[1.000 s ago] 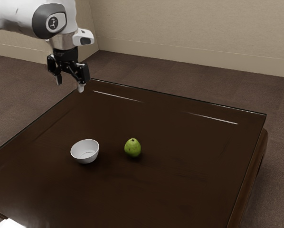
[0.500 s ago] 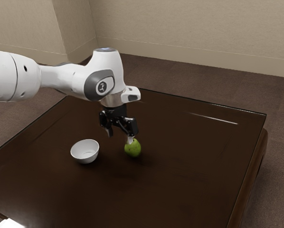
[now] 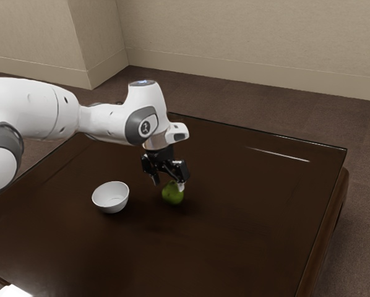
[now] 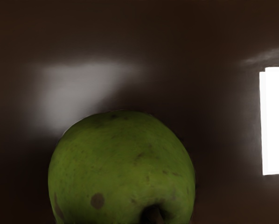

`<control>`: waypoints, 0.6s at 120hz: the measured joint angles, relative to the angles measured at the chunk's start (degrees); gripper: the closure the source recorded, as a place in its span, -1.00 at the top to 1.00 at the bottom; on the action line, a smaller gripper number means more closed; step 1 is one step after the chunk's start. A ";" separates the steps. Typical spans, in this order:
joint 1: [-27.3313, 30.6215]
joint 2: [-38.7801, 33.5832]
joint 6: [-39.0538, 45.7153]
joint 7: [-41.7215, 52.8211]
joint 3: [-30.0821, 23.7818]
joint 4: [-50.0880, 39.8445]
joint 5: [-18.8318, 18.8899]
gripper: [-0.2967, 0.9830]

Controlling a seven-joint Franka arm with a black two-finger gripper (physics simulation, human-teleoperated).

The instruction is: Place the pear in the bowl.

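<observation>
Exterior view: tool [image 3: 169, 184] spread, low at pear [image 3: 171, 197], one fingertip [image 3: 181, 186] in front of its upper part, other toward exterior view's left. Pear on tabletop [image 3: 234, 241], outside white bowl [image 3: 111, 208], near it on exterior view's right.

Wrist view: pear close under tool, dark stem [image 4: 152, 215], brown spot [image 4: 97, 201]; bright white rectangle [image 4: 275, 121] well apart from pear.

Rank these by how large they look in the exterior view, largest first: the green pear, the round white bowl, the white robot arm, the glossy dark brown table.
1. Glossy dark brown table
2. White robot arm
3. Round white bowl
4. Green pear, slightly covered by a fingertip
</observation>
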 joint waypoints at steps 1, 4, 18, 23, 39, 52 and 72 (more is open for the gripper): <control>0.00 0.02 0.03 0.06 0.01 -0.05 -0.11 0.54; 0.01 0.06 0.12 0.22 0.05 -0.22 -0.39 0.54; -0.06 0.12 0.43 0.89 0.14 -1.38 -1.20 0.54; -0.07 0.23 0.57 1.10 0.26 -1.64 -1.33 0.54; -0.01 1.73 1.28 1.71 0.36 -1.31 -1.37 0.54; 0.23 2.98 2.21 2.26 0.42 -0.55 -1.30 0.54; 0.29 4.60 3.37 3.04 0.38 0.49 -1.30 0.54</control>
